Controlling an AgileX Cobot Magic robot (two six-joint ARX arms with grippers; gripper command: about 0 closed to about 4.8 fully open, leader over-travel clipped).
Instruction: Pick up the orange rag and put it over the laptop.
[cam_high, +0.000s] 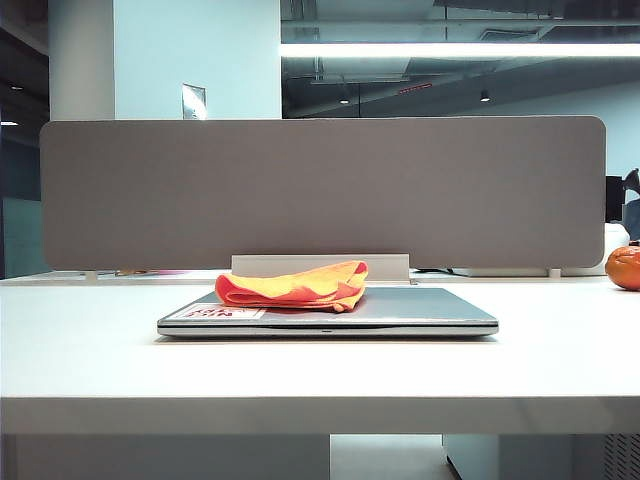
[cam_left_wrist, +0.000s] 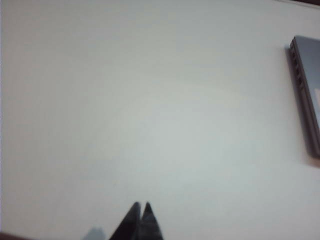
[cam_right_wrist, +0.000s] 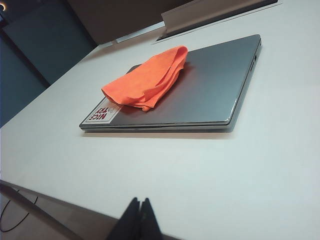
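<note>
The orange rag (cam_high: 297, 285) lies crumpled on the left half of the closed silver-grey laptop (cam_high: 420, 308), which rests flat on the white table. In the right wrist view the orange rag (cam_right_wrist: 147, 80) covers part of the laptop's lid (cam_right_wrist: 210, 85) near its white-and-red sticker (cam_right_wrist: 102, 113). My right gripper (cam_right_wrist: 139, 201) is shut and empty, well back from the laptop near the table's front edge. Over bare table my left gripper (cam_left_wrist: 141, 205) is shut and empty, with only the laptop's side edge (cam_left_wrist: 304, 95) in its view. Neither gripper shows in the exterior view.
A grey partition (cam_high: 320, 190) stands behind the laptop with a white box (cam_high: 320, 265) at its foot. A round glossy orange object (cam_high: 624, 267) sits at the table's far right. The white table (cam_high: 100, 340) stretches wide around the laptop.
</note>
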